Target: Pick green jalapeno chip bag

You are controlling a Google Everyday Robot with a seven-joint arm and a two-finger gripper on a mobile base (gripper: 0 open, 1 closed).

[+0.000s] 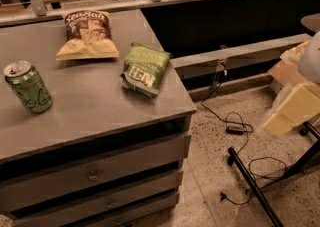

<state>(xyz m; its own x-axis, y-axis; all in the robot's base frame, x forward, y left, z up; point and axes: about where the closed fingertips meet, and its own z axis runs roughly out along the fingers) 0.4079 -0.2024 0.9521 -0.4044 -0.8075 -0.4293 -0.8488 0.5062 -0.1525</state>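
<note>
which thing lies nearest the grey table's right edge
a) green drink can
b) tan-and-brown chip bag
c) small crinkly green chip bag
c: the small crinkly green jalapeno chip bag lies by that edge; green drink can far left, tan-and-brown chip bag at back; gripper at the right edge of the view

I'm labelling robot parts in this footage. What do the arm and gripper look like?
The gripper, at the right edge of the view over the floor, looks like pale cream-yellow, flat-sided blocks. Above it the arm is a rounded, light grey shell. No markings or cables show on either.
</note>
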